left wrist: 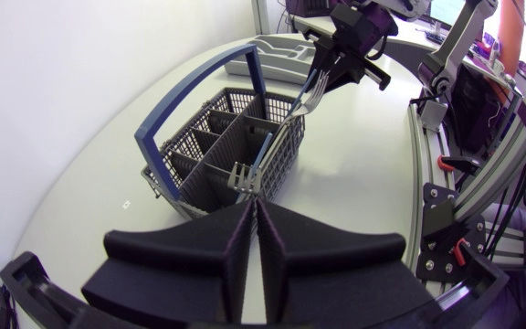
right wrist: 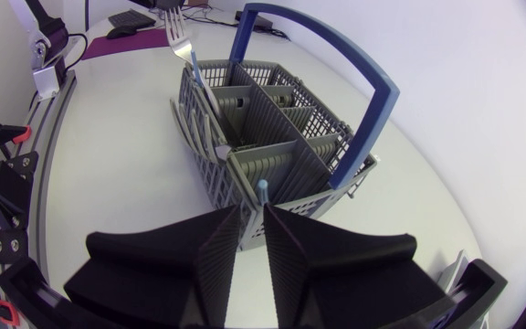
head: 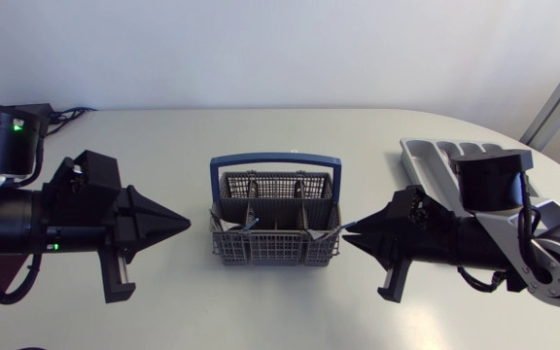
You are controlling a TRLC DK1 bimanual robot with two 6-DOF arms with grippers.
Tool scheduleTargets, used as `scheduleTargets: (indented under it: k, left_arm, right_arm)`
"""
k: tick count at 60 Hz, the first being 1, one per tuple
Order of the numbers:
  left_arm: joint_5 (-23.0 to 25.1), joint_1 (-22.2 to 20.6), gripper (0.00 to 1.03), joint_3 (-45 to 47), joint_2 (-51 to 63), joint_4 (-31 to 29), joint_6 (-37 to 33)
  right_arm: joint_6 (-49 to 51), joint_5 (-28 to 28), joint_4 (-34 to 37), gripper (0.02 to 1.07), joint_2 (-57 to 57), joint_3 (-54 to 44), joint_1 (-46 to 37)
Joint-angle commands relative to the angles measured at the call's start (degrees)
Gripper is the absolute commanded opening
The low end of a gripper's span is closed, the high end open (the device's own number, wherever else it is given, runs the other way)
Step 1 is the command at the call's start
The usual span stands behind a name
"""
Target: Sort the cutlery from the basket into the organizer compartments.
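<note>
A pale rounded table (head: 261, 311) under even light.

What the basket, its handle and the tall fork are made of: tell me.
Basket: likely moulded plastic, matte grey, judging by its even lattice walls.
Handle: likely plastic too, smooth blue with a soft sheen.
Fork: metal, probably stainless steel; its tines are silver and catch the light.

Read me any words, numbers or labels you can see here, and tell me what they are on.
None: no readable text on the cutlery basket or the organizer tray.
Tiny speck on the table: too small to read.
</note>
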State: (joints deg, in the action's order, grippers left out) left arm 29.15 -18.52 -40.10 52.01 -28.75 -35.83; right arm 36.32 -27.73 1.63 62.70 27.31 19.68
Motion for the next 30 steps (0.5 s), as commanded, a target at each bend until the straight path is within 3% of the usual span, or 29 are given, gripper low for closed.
scheduleTargets:
  k: [1, 30]
  left_arm:
    - [-0.7, -0.8, 0.08, 0.9, 0.0, 0.5, 1.5]
    - [-3.2, -4.2, 0.08, 1.2, 1.2, 2.6, 3.5]
  right_arm:
    - [1.4, -0.6, -1.1, 0.27, 1.3, -1.2, -0.4]
    - [2.2, -2.5, -5.7, 0.26, 5.8, -0.9, -1.3]
